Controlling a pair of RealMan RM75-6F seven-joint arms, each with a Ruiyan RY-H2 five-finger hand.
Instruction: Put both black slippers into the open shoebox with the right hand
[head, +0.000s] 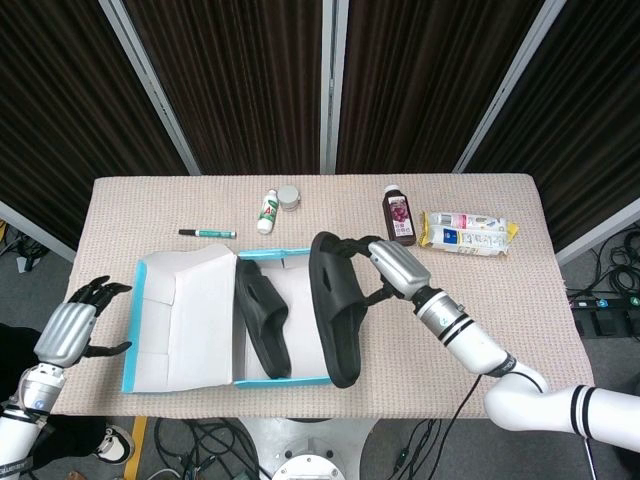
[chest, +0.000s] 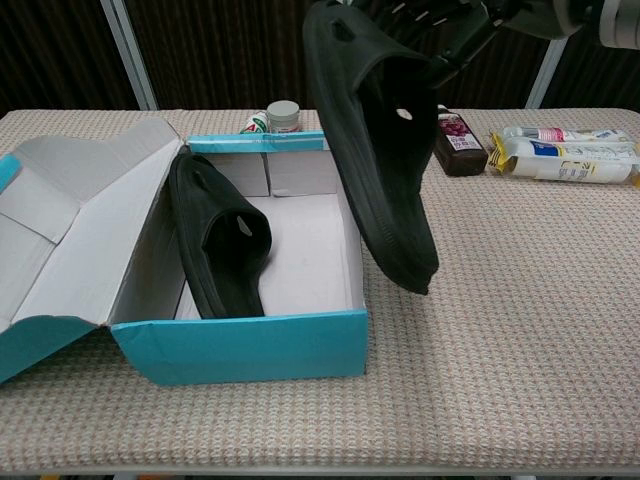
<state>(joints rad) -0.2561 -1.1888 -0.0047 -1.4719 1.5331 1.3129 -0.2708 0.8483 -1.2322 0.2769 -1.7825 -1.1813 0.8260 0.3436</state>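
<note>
The right hand (head: 392, 266) holds the second black slipper (head: 336, 309) by its strap end, fingers (chest: 450, 28) wrapped on the toe band, so the shoe hangs in the air with its heel drooping toward the lower middle of the frame. In the head view its long axis runs top to bottom, roughly parallel to the shoebox (head: 283, 378) and right over the box's right wall; in the chest view the sole tilts steeply, heel lowest, near that wall's rim (chest: 351, 216). The first black slipper (head: 262, 317) already lies inside, leaning against the left side of the compartment, just beside the open lid flap (head: 185, 315), which leaves a bare strip of white floor between it and the right wall. That strip lies down and to the left of the held shoe, so my judgement is that the coming move needs a short shift leftward and a lowering, keeping the shoe lengthwise. The risk I see is the dangling heel catching the right wall or the near teal edge. The left hand (head: 70, 327) hovers over the table's left edge, fingers spread and holding nothing, right beside the box's open lid. A dark bottle (head: 399, 216) and a snack packet (head: 467, 233) stand behind the right arm, clear of the path.
</note>
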